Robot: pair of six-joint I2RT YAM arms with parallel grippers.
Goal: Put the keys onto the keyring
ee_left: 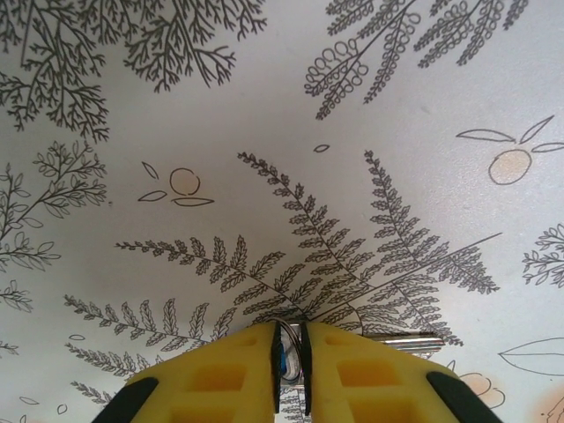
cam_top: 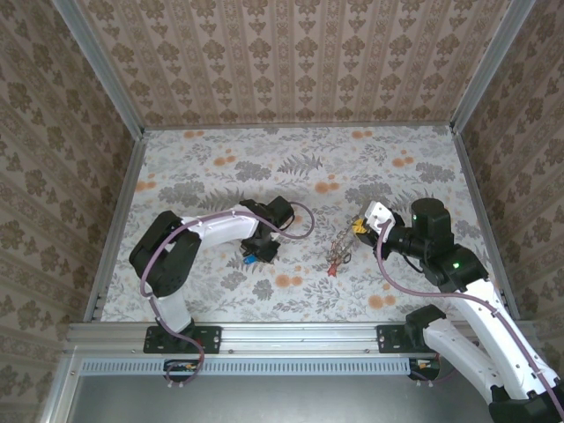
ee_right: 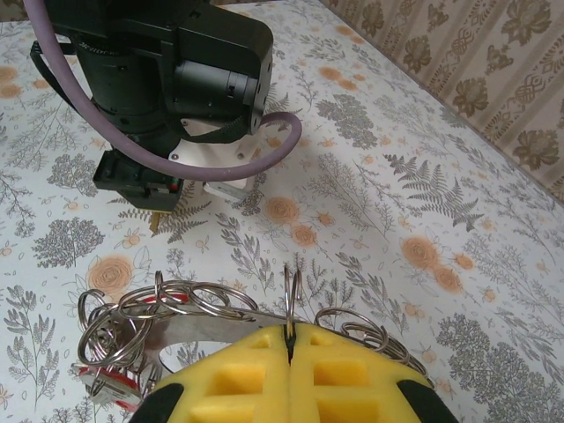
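Two arms at one fern-and-flower printed tabletop (cam_top: 220,167). Left gripper (ee_left: 290,342) low on the surface left of centre, yellow pads almost together, pinching one small blue-headed metal key (ee_left: 280,361) by its wire loop.

Right gripper (ee_right: 290,339) with pads pressed tight on one thin upright steel wire ring (ee_right: 292,286). Just behind the pads, one flat curved grey metal keyring (ee_right: 207,322) strung with many wire loops, too tangled to count, and red key tags (ee_right: 99,381) at two spots. Bunch near table centre, well apart from the blue key.

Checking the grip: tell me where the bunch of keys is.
In the top view the bunch of keys is right of centre, the right hand shut on one of its rings.
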